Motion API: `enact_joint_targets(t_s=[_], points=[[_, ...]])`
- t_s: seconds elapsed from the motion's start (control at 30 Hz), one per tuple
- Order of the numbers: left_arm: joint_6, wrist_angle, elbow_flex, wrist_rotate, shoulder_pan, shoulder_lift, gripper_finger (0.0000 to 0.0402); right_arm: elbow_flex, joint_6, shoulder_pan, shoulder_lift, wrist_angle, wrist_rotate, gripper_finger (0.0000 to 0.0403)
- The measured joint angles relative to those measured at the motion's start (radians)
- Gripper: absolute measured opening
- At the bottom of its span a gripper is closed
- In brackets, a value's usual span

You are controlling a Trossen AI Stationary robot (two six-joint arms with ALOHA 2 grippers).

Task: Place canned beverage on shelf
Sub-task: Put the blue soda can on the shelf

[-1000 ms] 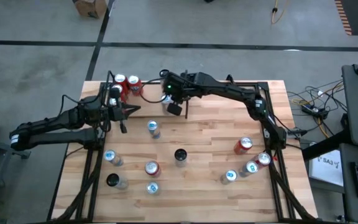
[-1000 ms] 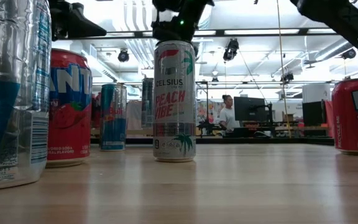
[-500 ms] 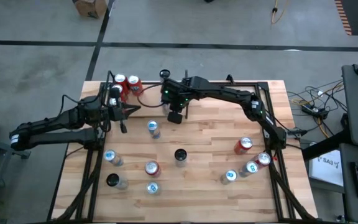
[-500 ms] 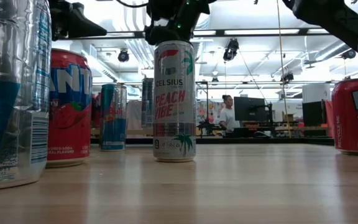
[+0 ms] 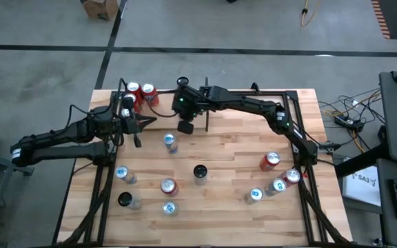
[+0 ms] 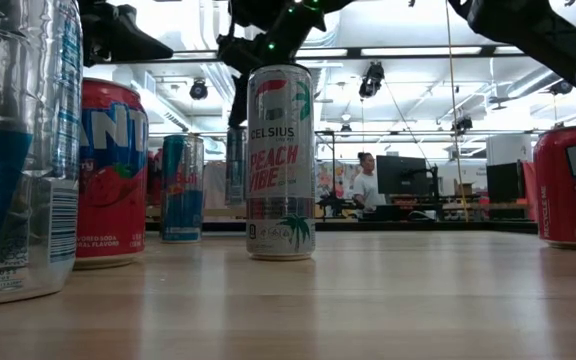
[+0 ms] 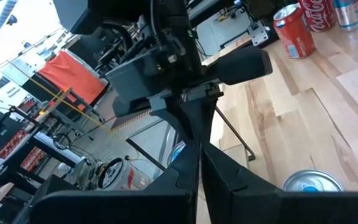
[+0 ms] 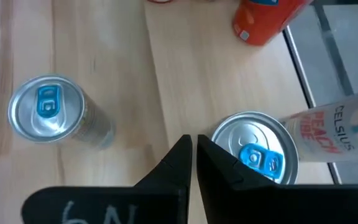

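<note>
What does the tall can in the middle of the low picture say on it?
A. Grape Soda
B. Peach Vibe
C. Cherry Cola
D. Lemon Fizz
B. The low view shows the tall can standing upright on the table, with "CELSIUS" printed on it and "PEACH VIBE" in pink letters below.
</note>
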Motion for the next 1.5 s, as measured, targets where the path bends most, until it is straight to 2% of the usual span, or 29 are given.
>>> enact_joint_targets(t_s=[0.17,0.37,0.57,0.73,1.5], points=[[0.000,0.000,0.000,0.000,0.000,0.000,0.0000,0.007,-0.009,0.000,-0.013,-0.021,0.005,0.0013],[0.000,0.001,0.000,0.000,0.000,0.000,0.0000,0.009,0.003,-0.033,-0.039,-0.032,0.164,0.0013],[0.000,0.002,0.000,0.000,0.000,0.000,0.0000,0.004,0.055,-0.081,-0.032,-0.066,0.145,0.0013],[0.002,0.002,0.000,0.000,0.000,0.000,0.0000,0.000,0.056,-0.081,-0.032,-0.084,0.046,0.0013],[0.003,0.003,0.000,-0.001,0.000,0.000,0.0000,0.008,0.102,-0.043,-0.070,-0.180,0.054,0.0013]])
